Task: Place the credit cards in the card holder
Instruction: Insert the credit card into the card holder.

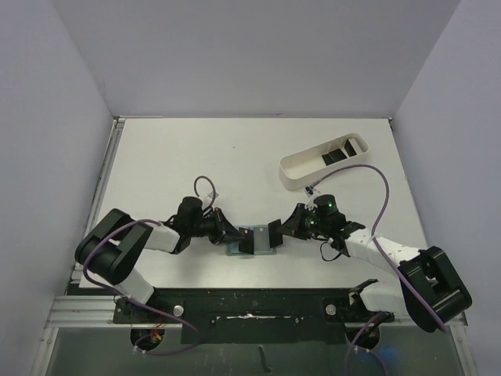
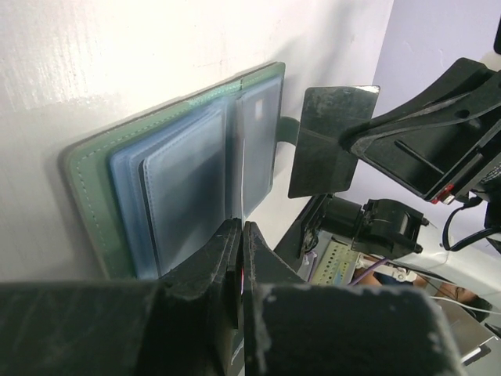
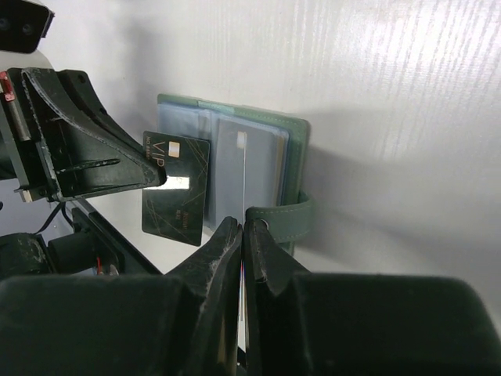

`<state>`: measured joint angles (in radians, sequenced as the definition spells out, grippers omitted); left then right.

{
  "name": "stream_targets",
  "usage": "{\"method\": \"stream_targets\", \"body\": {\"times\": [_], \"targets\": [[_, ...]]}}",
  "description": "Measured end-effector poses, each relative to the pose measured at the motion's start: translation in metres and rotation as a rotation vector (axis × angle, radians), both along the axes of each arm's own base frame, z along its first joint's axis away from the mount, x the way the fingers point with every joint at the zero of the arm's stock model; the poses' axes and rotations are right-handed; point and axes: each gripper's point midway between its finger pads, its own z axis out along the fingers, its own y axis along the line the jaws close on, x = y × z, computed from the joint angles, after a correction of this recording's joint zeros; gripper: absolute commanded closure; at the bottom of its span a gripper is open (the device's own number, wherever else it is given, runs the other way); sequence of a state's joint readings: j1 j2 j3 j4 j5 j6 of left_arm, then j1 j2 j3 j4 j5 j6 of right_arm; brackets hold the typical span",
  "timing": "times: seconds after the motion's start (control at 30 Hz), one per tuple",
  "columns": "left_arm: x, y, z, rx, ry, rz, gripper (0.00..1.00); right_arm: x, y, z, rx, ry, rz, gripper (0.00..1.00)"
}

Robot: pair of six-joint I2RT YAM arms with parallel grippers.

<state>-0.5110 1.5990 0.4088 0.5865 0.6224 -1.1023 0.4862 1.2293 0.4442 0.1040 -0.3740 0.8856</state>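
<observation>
Left hand (image 2: 241, 235) mine, clenched on black VIP card (image 3: 176, 192), pinched at edge, card upright over left part of card holder (image 2: 180, 168). Right hand (image 3: 241, 231) clenched on second black card (image 2: 329, 141), also upright, at holder's right edge by snap tab (image 3: 286, 219). Card holder lies open on white surface (image 1: 196, 157) between both hands, bluish pockets up. Cannot tell whether either card touches pockets. More black cards (image 1: 338, 153) in white tray (image 1: 301, 168), well apart, far right.

One white tray (image 1: 301, 174), one green card holder (image 3: 297, 157), four black credit cards (image 3: 176, 188) (two of them in the tray)
</observation>
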Motion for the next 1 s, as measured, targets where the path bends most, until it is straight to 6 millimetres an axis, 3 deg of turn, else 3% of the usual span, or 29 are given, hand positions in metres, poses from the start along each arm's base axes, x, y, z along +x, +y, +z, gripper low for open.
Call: {"method": "stream_targets", "body": {"times": [0.53, 1.0], "targets": [[0.0, -0.007, -0.01, 0.009, 0.0, -0.028, 1.0, 0.0, -0.005, -0.016, -0.046, 0.013, -0.003, 1.0], [0.014, -0.009, -0.014, 0.053, -0.035, -0.015, 1.0, -0.004, -0.014, -0.024, -0.124, 0.005, -0.018, 1.0]]}}
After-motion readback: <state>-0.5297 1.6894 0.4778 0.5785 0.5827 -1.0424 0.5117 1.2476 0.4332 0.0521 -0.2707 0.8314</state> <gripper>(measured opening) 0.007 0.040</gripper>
